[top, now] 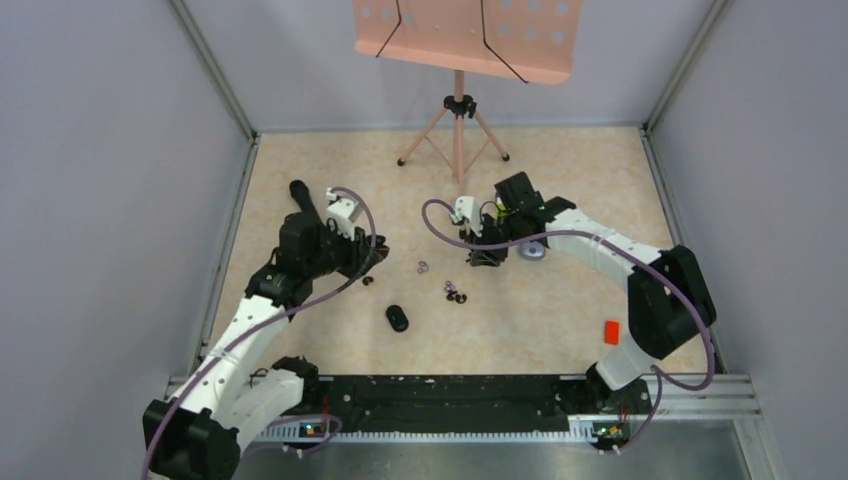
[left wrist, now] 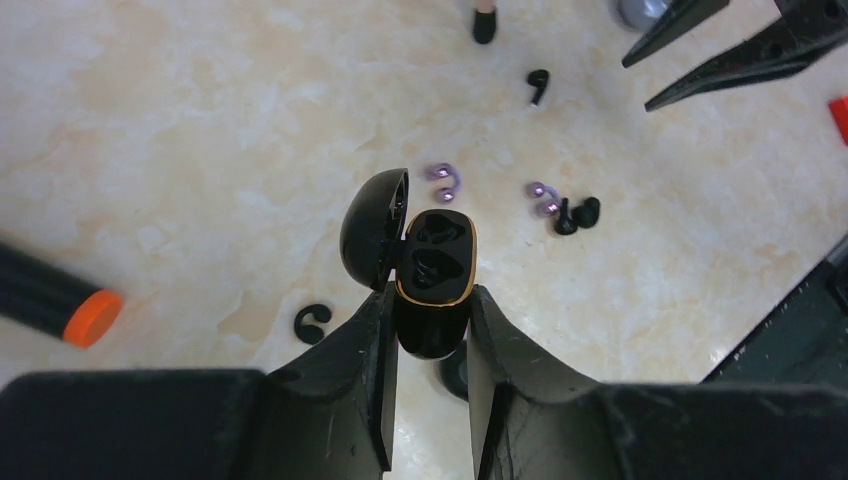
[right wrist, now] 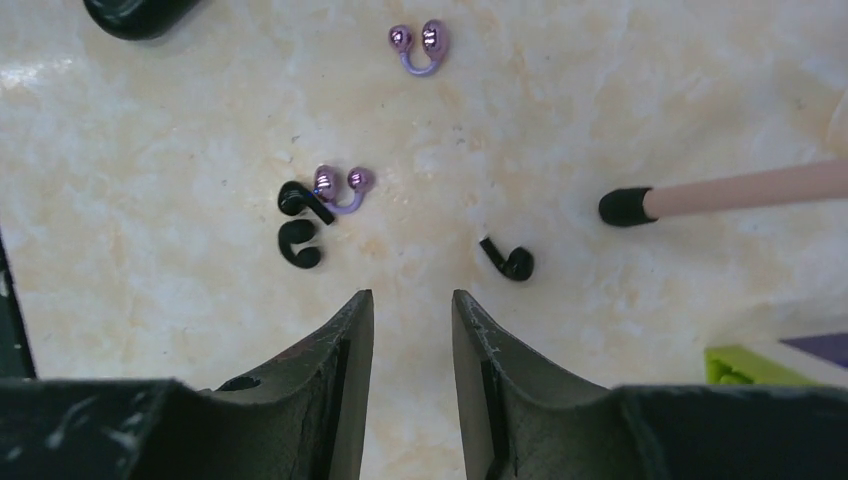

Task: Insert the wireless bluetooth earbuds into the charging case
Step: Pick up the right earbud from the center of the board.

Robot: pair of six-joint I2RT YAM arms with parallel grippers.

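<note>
Main risk is the cluster at 10 o'clock of the right gripper (right wrist: 412, 300). A black comma earbud (right wrist: 298, 243), a second black earbud (right wrist: 300, 200) and a purple earbud (right wrist: 340, 187) lie touching or nearly so, and all are tiny against the fingers, so a pinch there likely grabs two or flicks one away. The black stem earbud (right wrist: 508, 262), alone at 2 o'clock, looks like the cleaner pick. Second risk: the left gripper (left wrist: 430, 298) clamps the charging case (left wrist: 437, 255) only by its lower body, lid hinged open toward 9 o'clock, so pressing a bud in could tilt or slip it. Its wells look empty. The left arm reaches forward; the case looks lifted off the table, open face toward the wrist camera. The right arm folds in toward centre, gripper pointing down, jaws apart, holding nothing.
</note>
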